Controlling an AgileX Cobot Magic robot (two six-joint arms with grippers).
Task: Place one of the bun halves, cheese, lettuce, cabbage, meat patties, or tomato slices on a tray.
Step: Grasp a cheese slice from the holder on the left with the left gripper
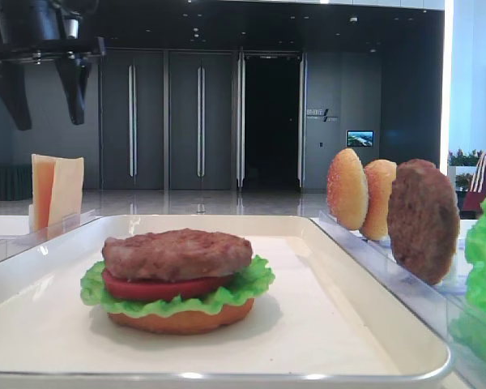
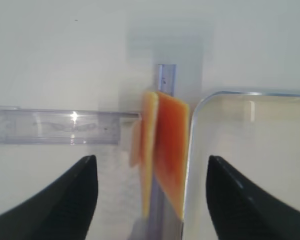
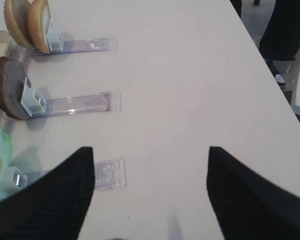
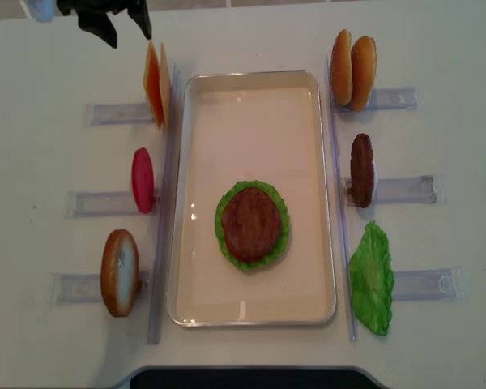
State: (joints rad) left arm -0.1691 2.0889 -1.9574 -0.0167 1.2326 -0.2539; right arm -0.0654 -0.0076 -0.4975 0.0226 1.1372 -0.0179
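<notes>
While our left gripper (image 2: 149, 200) hovers with jaws wide open and empty above the cheese (image 2: 162, 152) standing beside the tray (image 2: 197, 120), our right gripper (image 3: 151, 195) gapes empty over the bench (image 3: 190, 75).

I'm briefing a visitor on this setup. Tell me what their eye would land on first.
The half-built burger in the middle of the white tray: a patty on tomato and lettuce over a bottom bun. Next, the spare ingredients standing on edge in clear racks on both sides, such as the bun halves at the far right. Last, the left gripper, fingers spread, above the upright cheese slices beside the tray's far-left corner.
</notes>
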